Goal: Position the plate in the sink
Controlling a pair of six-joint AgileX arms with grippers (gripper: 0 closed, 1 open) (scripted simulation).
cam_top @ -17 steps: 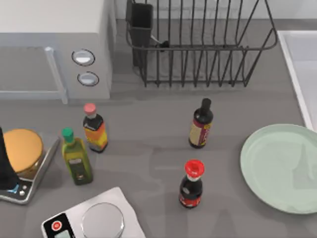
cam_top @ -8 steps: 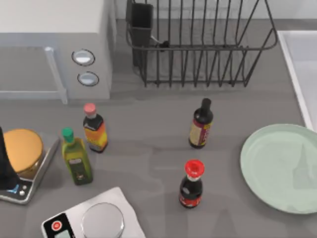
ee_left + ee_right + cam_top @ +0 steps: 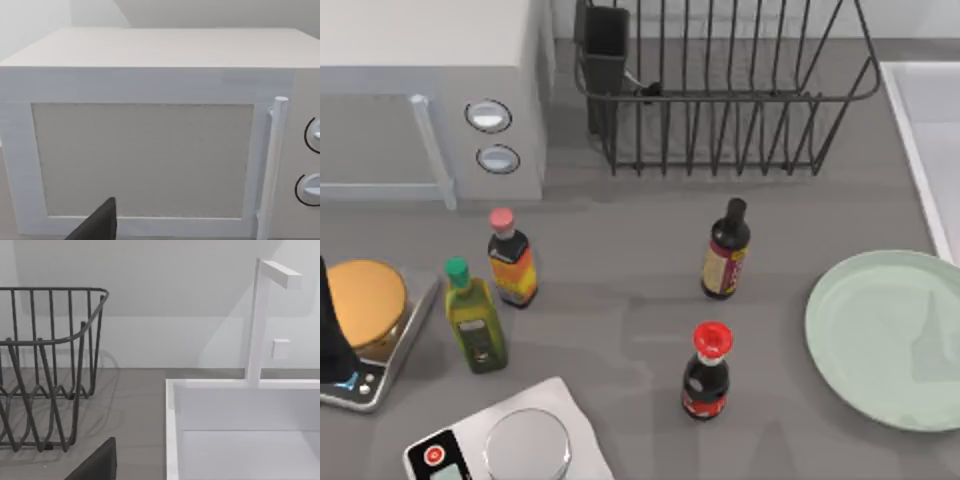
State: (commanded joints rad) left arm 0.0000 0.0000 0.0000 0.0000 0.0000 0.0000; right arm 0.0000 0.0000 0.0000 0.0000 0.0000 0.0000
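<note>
One pale mint-green plate (image 3: 890,338) lies flat on the grey counter at the table's right, just below the sink (image 3: 924,120), whose white rim reaches the right edge. Two dark sauce bottles (image 3: 725,250) (image 3: 706,371) stand to the plate's left, with the black wire dish rack (image 3: 720,90) behind them. Neither claw's opening can be told

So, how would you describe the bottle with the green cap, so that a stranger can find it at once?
Start at the white microwave at the table's far left. In front of it, between the orange-topped scale and the pink-capped bottle, stands the green-capped bottle. It alone holds yellow-green liquid; the other bottles are dark or orange.
</note>
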